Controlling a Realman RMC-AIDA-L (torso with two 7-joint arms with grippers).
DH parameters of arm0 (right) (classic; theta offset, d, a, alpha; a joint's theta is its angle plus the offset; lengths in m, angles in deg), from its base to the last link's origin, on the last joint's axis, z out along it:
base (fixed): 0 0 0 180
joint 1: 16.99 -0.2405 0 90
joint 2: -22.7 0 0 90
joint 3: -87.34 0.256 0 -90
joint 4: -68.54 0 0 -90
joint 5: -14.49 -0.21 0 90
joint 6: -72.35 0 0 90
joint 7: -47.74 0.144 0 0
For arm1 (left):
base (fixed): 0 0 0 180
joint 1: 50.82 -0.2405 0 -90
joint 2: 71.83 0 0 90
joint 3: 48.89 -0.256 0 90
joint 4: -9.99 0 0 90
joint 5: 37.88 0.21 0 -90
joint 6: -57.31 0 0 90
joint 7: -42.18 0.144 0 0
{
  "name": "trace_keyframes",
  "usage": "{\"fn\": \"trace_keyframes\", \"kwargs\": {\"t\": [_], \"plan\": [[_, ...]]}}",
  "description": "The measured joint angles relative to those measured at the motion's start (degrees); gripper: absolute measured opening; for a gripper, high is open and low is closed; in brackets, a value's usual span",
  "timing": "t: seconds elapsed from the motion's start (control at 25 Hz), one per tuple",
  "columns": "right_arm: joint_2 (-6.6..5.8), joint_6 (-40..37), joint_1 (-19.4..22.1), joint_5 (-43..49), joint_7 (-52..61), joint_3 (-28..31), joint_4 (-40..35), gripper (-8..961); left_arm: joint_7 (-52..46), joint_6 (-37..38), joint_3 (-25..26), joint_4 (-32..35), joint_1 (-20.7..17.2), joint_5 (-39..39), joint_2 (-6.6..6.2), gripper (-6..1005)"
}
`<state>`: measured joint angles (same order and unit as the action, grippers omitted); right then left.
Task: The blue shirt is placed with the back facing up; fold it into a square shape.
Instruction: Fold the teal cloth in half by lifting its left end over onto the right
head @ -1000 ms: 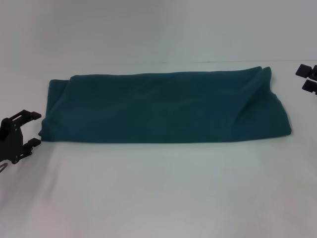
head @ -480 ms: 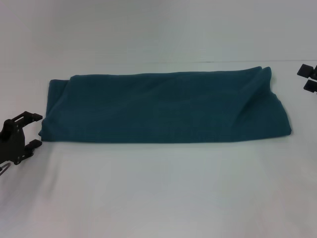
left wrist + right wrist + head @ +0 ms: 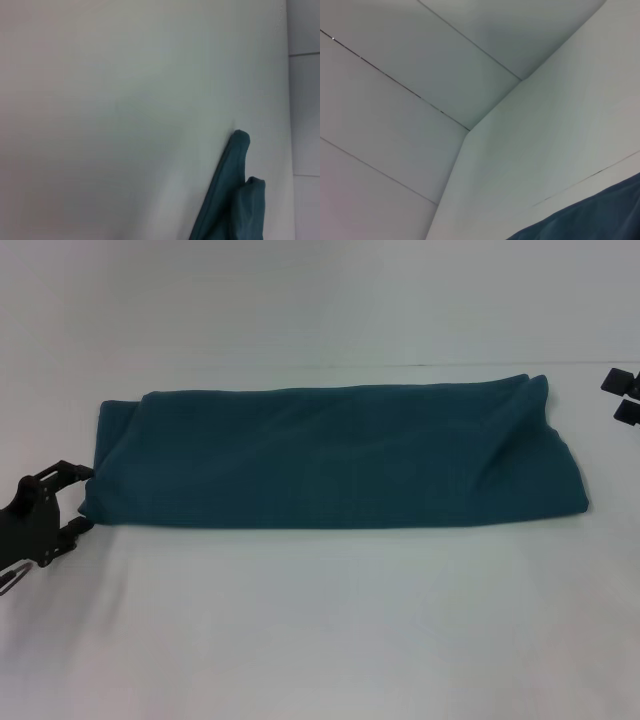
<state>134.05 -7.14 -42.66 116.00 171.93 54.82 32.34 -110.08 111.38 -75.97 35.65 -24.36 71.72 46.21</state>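
Note:
The blue shirt (image 3: 330,455) lies on the white table as a long, flat band folded lengthwise, with its plain side up. My left gripper (image 3: 80,499) is at the shirt's left near corner. It is open, one fingertip on each side of that corner and right at the cloth's edge. The left wrist view shows a folded edge of the shirt (image 3: 235,195). My right gripper (image 3: 625,396) hangs open at the far right, apart from the shirt's right end. A corner of the shirt (image 3: 592,220) shows in the right wrist view.
The white table (image 3: 320,630) stretches in front of the shirt. A pale wall (image 3: 320,300) rises behind the table's back edge. Wall panels (image 3: 420,75) fill most of the right wrist view.
My left gripper has moved right, up to the shirt's left near corner. The right gripper has stayed where it was. The shirt has not moved.

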Motion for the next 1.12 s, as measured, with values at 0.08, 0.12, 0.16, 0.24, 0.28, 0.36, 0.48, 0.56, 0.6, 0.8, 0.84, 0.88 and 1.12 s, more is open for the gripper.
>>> {"fn": "trace_keyframes", "kwargs": {"t": [0.08, 0.12, 0.16, 0.24, 0.28, 0.36, 0.48, 0.56, 0.6, 0.8, 0.84, 0.88, 1.12], "plan": [[0.0, 0.02, 0.0, 0.0, -0.01, 0.18, 0.0, 835, 0.04, -0.05, -0.04, -0.25, 0.25, 0.02, 0.01, 783], [0.0, 0.03, 0.0, 0.0, -0.03, 0.24, 0.0, 835, 0.13, -0.07, -0.05, -0.44, 0.44, 0.05, 0.01, 783], [0.0, 0.03, 0.01, 0.0, -0.04, 0.27, 0.0, 835, 0.17, -0.08, -0.05, -0.49, 0.52, 0.06, 0.01, 783], [0.0, 0.04, 0.06, 0.0, -0.05, 0.34, 0.0, 835, 0.41, -0.17, -0.09, -0.64, 0.93, 0.16, 0.02, 782], [0.0, 0.04, 0.09, 0.0, -0.05, 0.39, 0.0, 835, 0.54, -0.18, -0.11, -0.65, 1.16, 0.19, 0.02, 782], [0.0, 0.04, 0.14, 0.0, -0.06, 0.51, -0.01, 835, 0.85, 0.01, -0.13, -0.63, 1.59, 0.12, 0.02, 782], [0.0, 0.05, 0.17, 0.0, -0.08, 0.58, -0.01, 835, 1.93, 1.03, 0.13, -0.34, 2.14, -0.68, 0.01, 783], [0.0, 0.04, 0.18, 0.0, -0.09, 0.61, -0.01, 836, 3.73, 2.6, 0.58, -0.24, 2.29, -2.36, 0.0, 784], [0.0, 0.04, 0.18, 0.0, -0.1, 0.63, -0.01, 836, 4.46, 3.17, 0.67, -0.23, 2.22, -3.31, 0.0, 784], [0.0, 0.03, 0.19, 0.02, -0.33, 1.0, 0.02, 836, 5.44, 3.97, 0.86, -0.45, 0.59, -5.31, 0.06, 782], [0.0, 0.03, 0.18, 0.07, -0.37, 1.16, 0.17, 836, 5.34, 3.91, 0.86, -0.52, 0.41, -5.23, 0.12, 782], [-0.02, 0.03, 0.13, 0.15, -0.44, 1.37, 0.41, 836, 5.15, 3.79, 0.73, -0.59, 0.23, -5.08, 0.22, 782], [-0.06, 0.0, 0.03, 0.2, -0.54, 1.42, 0.49, 836, 4.66, 2.9, -0.65, -0.93, 1.02, -4.19, 0.41, 782]]}}
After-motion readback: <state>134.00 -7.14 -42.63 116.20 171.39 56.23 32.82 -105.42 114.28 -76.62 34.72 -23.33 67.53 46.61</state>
